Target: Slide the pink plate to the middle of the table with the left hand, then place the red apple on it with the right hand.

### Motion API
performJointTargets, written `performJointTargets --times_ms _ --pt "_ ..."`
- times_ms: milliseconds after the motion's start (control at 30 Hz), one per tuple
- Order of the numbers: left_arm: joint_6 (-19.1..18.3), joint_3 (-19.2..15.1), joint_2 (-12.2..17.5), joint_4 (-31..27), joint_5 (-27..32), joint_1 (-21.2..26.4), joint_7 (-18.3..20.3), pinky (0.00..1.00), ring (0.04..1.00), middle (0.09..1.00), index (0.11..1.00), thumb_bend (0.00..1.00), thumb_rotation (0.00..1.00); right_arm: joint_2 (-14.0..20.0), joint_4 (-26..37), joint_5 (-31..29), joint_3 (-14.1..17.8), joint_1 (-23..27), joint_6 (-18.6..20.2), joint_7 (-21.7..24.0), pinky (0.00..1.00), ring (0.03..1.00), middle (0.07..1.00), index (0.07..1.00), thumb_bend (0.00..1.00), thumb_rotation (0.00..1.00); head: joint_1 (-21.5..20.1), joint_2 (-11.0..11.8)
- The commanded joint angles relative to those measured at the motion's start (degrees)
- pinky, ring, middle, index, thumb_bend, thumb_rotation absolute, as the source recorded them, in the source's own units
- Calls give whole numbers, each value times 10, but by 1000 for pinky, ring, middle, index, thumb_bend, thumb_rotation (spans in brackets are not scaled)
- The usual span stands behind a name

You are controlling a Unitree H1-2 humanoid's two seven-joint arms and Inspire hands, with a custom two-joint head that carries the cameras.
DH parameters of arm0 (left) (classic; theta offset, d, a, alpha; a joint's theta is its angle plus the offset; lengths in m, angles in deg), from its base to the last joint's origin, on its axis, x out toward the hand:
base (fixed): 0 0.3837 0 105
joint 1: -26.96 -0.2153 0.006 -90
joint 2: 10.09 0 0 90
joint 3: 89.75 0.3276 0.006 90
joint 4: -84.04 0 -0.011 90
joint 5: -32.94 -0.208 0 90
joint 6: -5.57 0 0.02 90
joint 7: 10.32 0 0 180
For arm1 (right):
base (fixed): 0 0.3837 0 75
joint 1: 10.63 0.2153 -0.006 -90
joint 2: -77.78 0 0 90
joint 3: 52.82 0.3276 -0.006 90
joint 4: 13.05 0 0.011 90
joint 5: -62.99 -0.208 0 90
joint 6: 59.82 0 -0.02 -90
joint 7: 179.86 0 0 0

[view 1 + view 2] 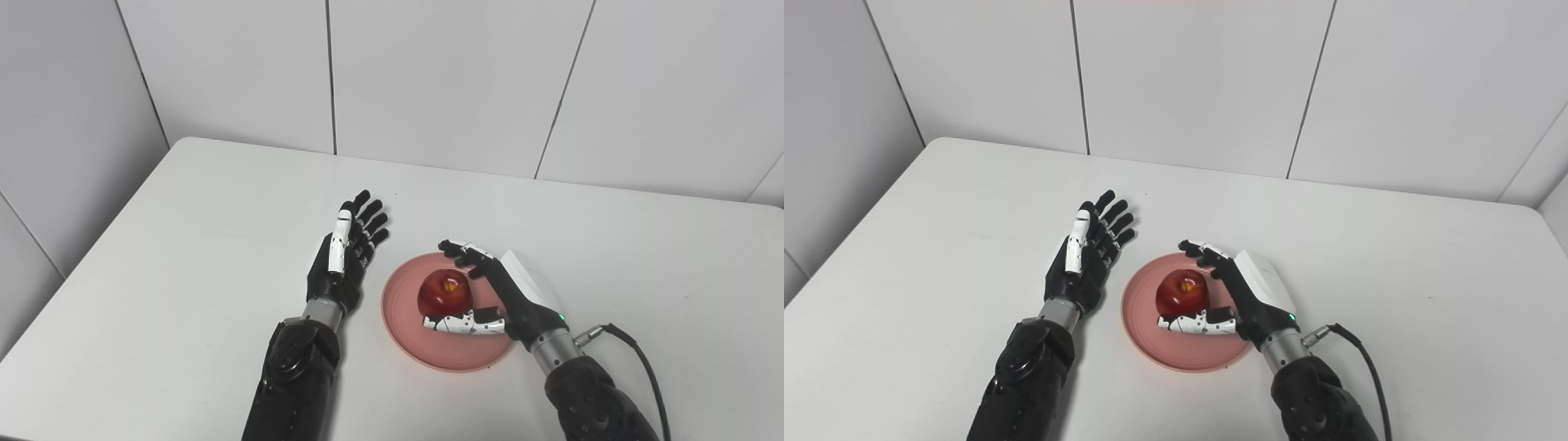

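The pink plate [449, 353] lies on the white table, a little right of its middle. The red apple [445, 291] sits on the plate, stem hollow up. My right hand [490, 294] is spread loosely around the apple: its fingers [471, 257] reach along the apple's far right side, and its thumb lies along the near side, close to the fruit. The fingers are not curled tight on it. My left hand [346, 251] is open and empty, fingers stretched toward the far edge, just left of the plate and apart from it.
The white table [184, 245] has rounded far corners and stands against grey panelled walls at the back and left. A black cable [637, 355] runs from my right wrist toward the near right.
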State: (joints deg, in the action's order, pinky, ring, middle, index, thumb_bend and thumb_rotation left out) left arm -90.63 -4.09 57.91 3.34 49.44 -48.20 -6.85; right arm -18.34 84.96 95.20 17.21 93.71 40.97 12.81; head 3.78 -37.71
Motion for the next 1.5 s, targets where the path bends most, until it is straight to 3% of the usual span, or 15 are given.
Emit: performJointTargets --times_ms 0,167,300,500,567,833,1133,1233,1467 --pt "-5 3 2 -8 0 3 3 915 916 923 915 387 1000 5 23 -6 5 15 -17 2 755 830 866 875 1000 438 -4 1" --pt "-1 1 5 -3 4 3 8 923 920 926 917 382 1000 13 37 -33 13 18 -3 26 827 907 948 968 1000 534 -12 3" --pt "2 -2 7 1 9 4 13 932 926 929 917 373 1000 11 57 -82 40 14 4 40 874 951 989 997 1000 593 -24 6" --pt "-1 -6 11 -1 11 2 14 927 921 925 912 371 1000 6 80 -86 90 7 -25 -12 897 951 979 1000 1000 944 -41 7" --pt "-2 -7 13 -2 11 2 16 925 920 923 912 370 1000 7 81 -89 106 9 -17 -25 894 950 980 1000 1000 989 -44 7" --pt "-1 -9 23 -1 22 -1 27 943 932 936 922 371 1000 6 63 -102 160 12 -22 -70 855 891 931 950 923 1000 -60 6" --pt "13 -13 38 14 33 -2 52 958 944 949 934 387 1000 -13 39 -184 206 3 -28 -90 868 910 945 950 846 1000 -84 7" --pt "14 -13 43 15 35 -2 55 968 950 953 937 401 1000 -25 19 -222 222 0 -23 -96 929 930 951 953 782 1000 -84 6" --pt "11 -15 48 12 38 -5 61 976 957 960 946 398 1000 -50 -28 -287 252 -12 -26 -112 968 938 958 969 615 1000 -80 5"
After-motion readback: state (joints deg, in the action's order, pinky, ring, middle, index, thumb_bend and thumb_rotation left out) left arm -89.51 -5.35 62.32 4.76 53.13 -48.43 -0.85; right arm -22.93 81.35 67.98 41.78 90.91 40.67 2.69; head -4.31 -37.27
